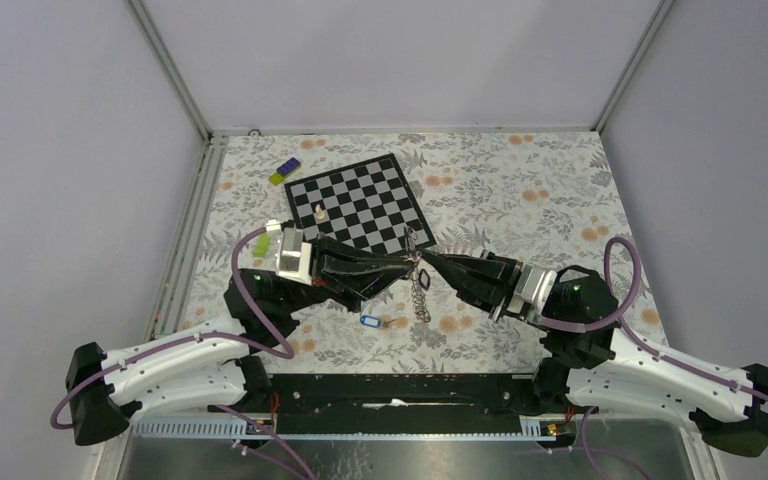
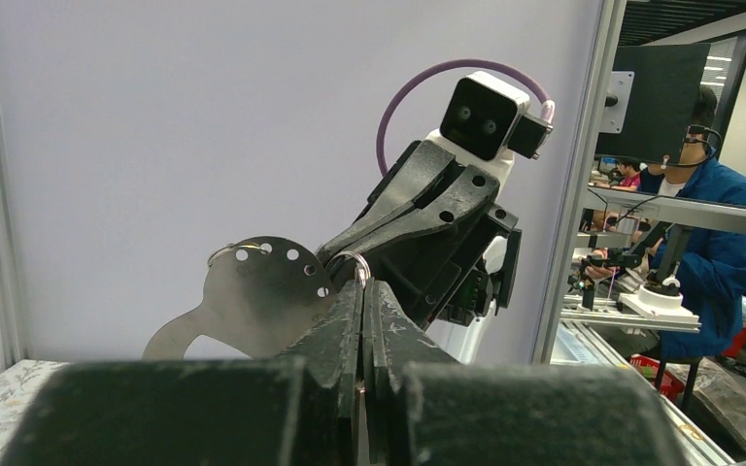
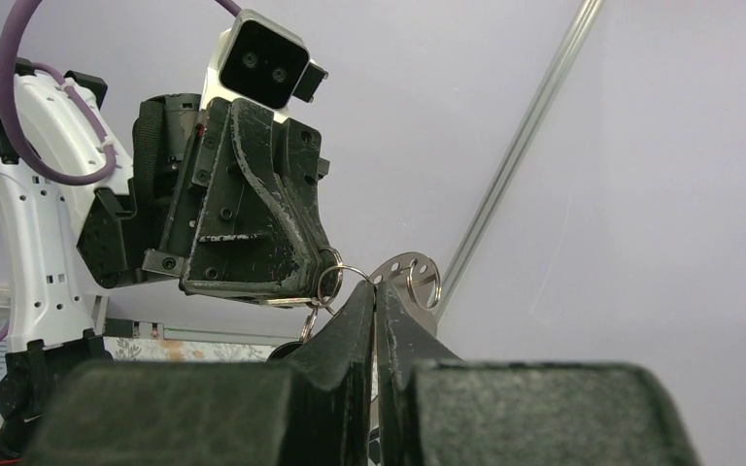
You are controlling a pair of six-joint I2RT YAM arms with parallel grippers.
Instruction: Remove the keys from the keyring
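Pinches the keyring [image 3: 348, 268] from both sides: left gripper [image 2: 362, 284] with fingers pressed flat together on the thin wire, right gripper [image 3: 374, 288] likewise pressed together on what appears to be the same loop, tip to tip with the left. Holds the assembly at centre frame in the top view, raised above the floral table [image 1: 520, 200], presumably to let hanging parts drop free and to work the coil between two fixed grips. Keeps the opposing tips nearly touching; judged purpose: a short span of wire, hence little flex while sliding a key round the coil.

Materials and shapes:
- Keyring: fine, bright, round steel wire; small loop.
- Perforated plate [image 2: 253, 296]: thin, flat, brushed grey metal; rounded lobe with small holes along the edge, hooked cut-out below; hangs left of the fingertips in the left wrist view.
- Chain [image 1: 420, 292]: silvery links; drops straight down from the grip point.
- Blue tag [image 1: 368, 321]: small plastic oblong, white label; lies flat on the table lower left of the chain; link to the chain not resolvable.
- Finger pads [image 2: 330, 325]: matte black, scuffed, tapered to narrow edges.

No telling the keys apart from other hanging metal; treat as still on the ring.
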